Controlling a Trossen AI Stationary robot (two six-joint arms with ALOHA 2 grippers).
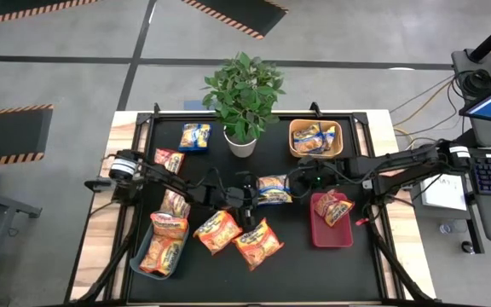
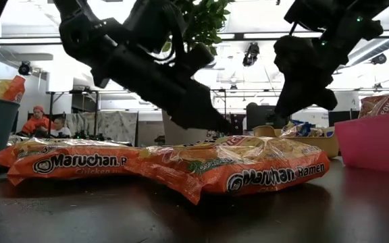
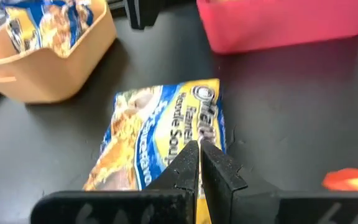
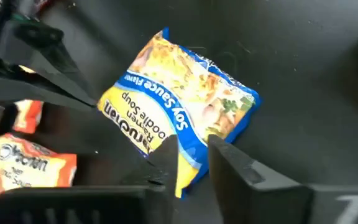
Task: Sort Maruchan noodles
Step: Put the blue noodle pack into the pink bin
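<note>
A blue-and-yellow Maruchan packet [image 1: 273,189] lies mid-table between both grippers. My left gripper [image 1: 248,205] reaches in from the table's left and is shut on it [image 3: 197,148]. My right gripper [image 4: 191,158] comes from the right and is open, with the packet's near corner [image 4: 185,177] between its fingers; whether they touch it does not show. Two orange packets [image 1: 218,230] [image 1: 258,243] lie flat on the table near the front edge. Loose red-pink packets [image 1: 169,159] [image 1: 176,202] and another blue one [image 1: 194,136] lie at the left. My left gripper pinches the blue-and-yellow packet by its edge on the table's left side [image 3: 188,140], between the two fingers, coming slanting down from the left. A yellow strip of packet shows in the gap between the fingers. Whether the packet is off the table does not show.
A tan bin [image 1: 292,145] at the far right holds blue packets. A red bin [image 1: 318,239] at the near right holds a red-pink one. A grey-blue bin [image 1: 136,260] at the near left holds orange ones. A potted plant [image 1: 244,98] stands at the far middle.
</note>
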